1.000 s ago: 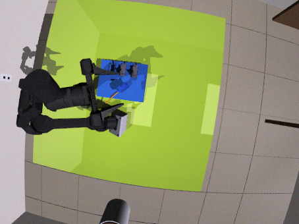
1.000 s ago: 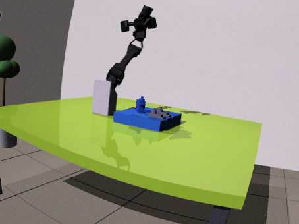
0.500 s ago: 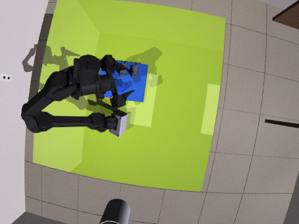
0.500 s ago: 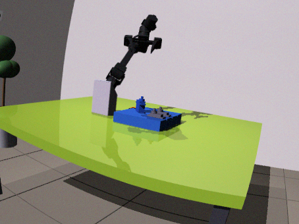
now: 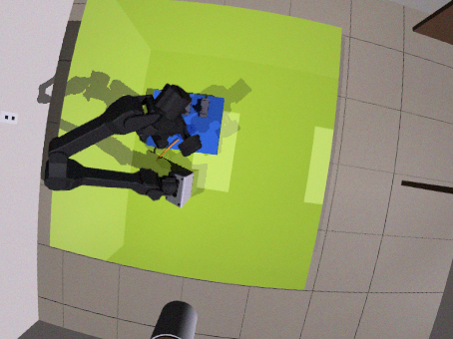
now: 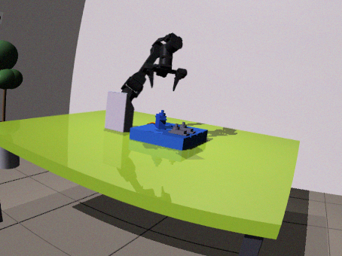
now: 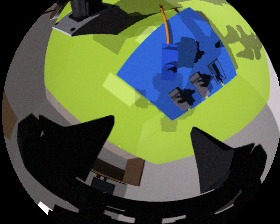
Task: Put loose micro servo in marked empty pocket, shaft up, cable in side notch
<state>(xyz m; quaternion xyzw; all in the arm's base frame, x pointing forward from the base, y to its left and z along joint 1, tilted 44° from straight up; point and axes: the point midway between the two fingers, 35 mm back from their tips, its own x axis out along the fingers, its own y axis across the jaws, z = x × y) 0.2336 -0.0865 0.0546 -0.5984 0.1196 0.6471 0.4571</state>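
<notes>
A plain tiled room is showing a potted plant at far left, 1 lime table filling the centre.

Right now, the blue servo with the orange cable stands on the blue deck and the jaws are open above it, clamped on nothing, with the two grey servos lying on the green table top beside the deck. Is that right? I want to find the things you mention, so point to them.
Not quite: the two grey servos (image 7: pixel 178 99) (image 7: pixel 199 85) sit on the blue deck (image 6: pixel 156 137) (image 7: pixel 145 70), as the wrist view shows. The rest stands.
</notes>
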